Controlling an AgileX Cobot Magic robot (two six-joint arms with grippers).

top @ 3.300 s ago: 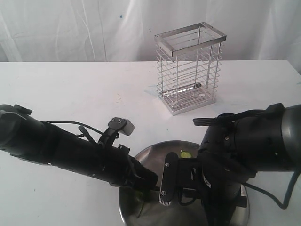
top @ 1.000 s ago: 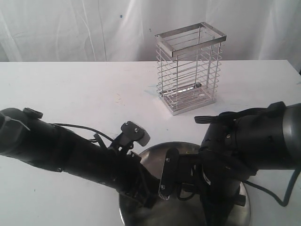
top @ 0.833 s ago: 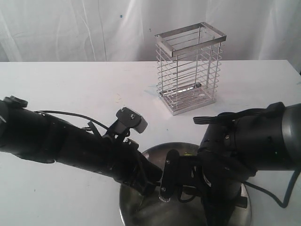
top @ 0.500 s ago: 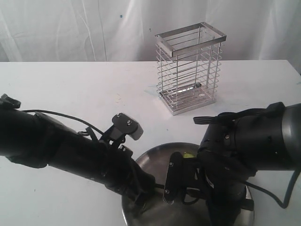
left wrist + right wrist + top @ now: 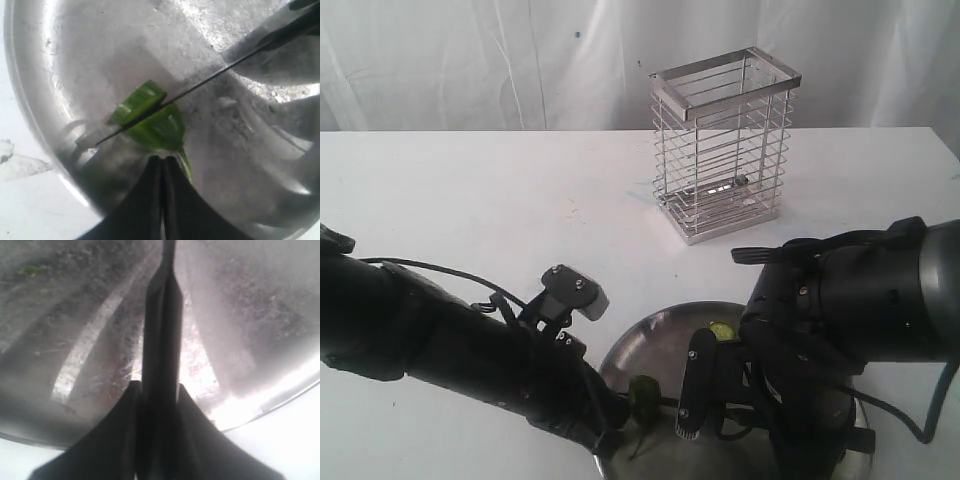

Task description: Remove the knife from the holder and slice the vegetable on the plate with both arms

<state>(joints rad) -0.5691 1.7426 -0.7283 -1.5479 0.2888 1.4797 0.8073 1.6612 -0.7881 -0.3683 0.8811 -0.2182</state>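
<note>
Plate (image 5: 100, 45): shiny silver-grey, finely scratched, with bright white reflections.
Vegetable (image 5: 152, 122): mid to dark green skin with lighter green streaks; stem green.
Cut piece (image 5: 722, 329) on the plate: pale yellow-green.
Knife (image 5: 210, 82): blade dark, near black; handle (image 5: 161, 340) black.
Holder (image 5: 725, 150): bright silver wire in a pattern of evenly spaced horizontal bars crossed by vertical rods; rim plain silver.
Left arm (image 5: 440, 340) and right arm (image 5: 865, 300): matte black.
Table (image 5: 470, 200): white, with a few faint marks.
Backdrop (image 5: 470, 60): white, folded cloth.
</note>
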